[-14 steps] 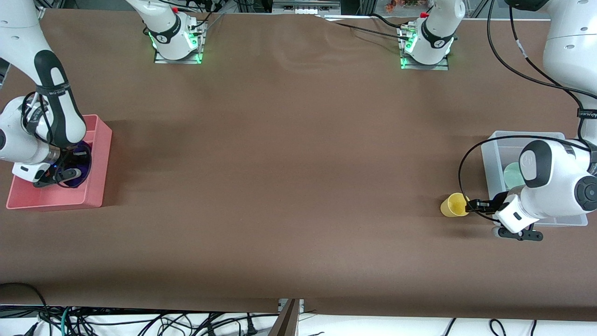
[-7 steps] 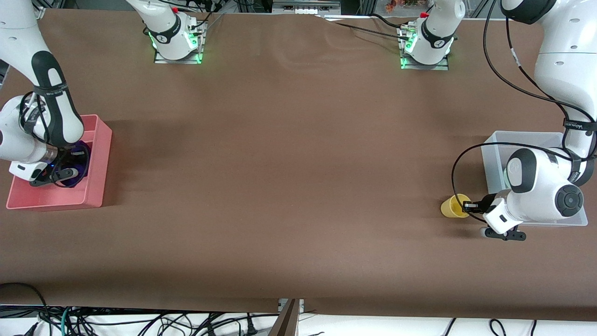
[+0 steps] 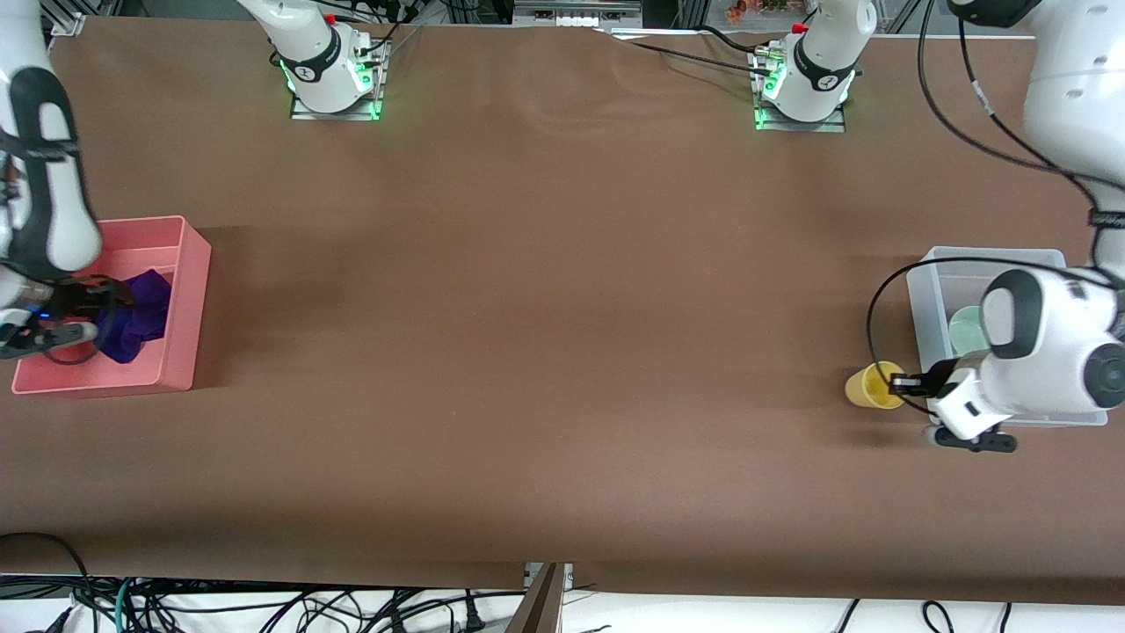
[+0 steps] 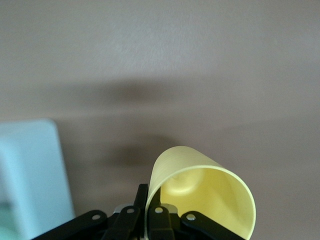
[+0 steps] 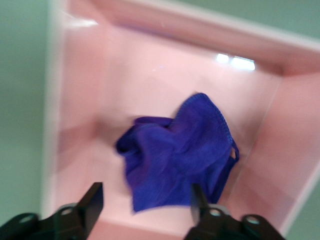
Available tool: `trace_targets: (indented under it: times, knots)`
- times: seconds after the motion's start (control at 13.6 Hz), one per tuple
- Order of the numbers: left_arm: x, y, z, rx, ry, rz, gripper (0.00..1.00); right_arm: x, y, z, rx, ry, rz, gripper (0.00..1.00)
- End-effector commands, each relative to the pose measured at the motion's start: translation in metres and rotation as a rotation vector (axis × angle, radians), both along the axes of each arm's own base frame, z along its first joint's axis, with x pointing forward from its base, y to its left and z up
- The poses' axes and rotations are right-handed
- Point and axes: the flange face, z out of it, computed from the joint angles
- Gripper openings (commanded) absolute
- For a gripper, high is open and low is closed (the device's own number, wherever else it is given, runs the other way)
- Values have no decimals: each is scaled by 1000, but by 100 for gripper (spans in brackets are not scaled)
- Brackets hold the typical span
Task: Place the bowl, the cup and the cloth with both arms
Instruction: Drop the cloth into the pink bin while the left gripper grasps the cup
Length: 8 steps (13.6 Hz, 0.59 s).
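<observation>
Count: 1 cup [image 3: 872, 385], 1 bowl [image 3: 966, 329], 1 cloth [image 3: 134, 315], 2 bins, 2 arms.
Cup: yellow, gripped at the rim, mid-right of front frame, just beside the clear bin [image 3: 932, 264], toward its front-camera corner. Fills the lower centre of the left wrist frame [image 4: 202, 197], mouth toward cam.
Bowl: mint green, inside clear bin, right edge of front frame; partly covered by the left arm's wrist.
Cloth: purple, rumpled, lying in the pink bin [image 3: 189, 303] at mid-left of front frame; centre of right wrist frame [image 5: 180, 155], free of the fingers.
L arm: comes down from upper right of front frame, wrist bent over the clear bin, hand pointing almost straight down.
L gripper [image 3: 898, 384]: fingers clamped on the cup's rim, one inside, one outside the wall; seen at the bottom of the left wrist frame [image 4: 150, 212].
R arm: at the left edge of front frame, forearm upright, wrist above the pink bin.
R gripper [image 5: 145, 205]: over the pink bin, above the cloth; fingers [image 5: 90, 202] spread wide apart, holding nothing, no contact w/ cloth.
</observation>
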Motion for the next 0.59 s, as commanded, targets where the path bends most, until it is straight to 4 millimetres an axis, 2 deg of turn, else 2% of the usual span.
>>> trace_targets:
  times: [0.0, 0.15, 0.22, 0.29, 0.44, 0.51]
  knots:
    - [-16, 25, 72, 27, 83, -46, 0, 21, 44, 72, 50, -15, -9, 100]
    - [-30, 67, 93, 99, 93, -164, 0, 27, 88, 104, 48, -29, -74, 100]
    - [-39, 102, 91, 90, 99, -184, 0, 30, 112, 122, 46, -39, -90, 100]
    - [-47, 130, 85, 68, 106, -220, 0, 31, 135, 134, 48, -32, -108, 100]
    - [-68, 175, 50, 41, 111, -267, 0, 27, 180, 165, 36, -51, -172, 100]
    - [-78, 187, 26, 34, 91, -279, 0, 24, 199, 179, 35, -67, -183, 100]
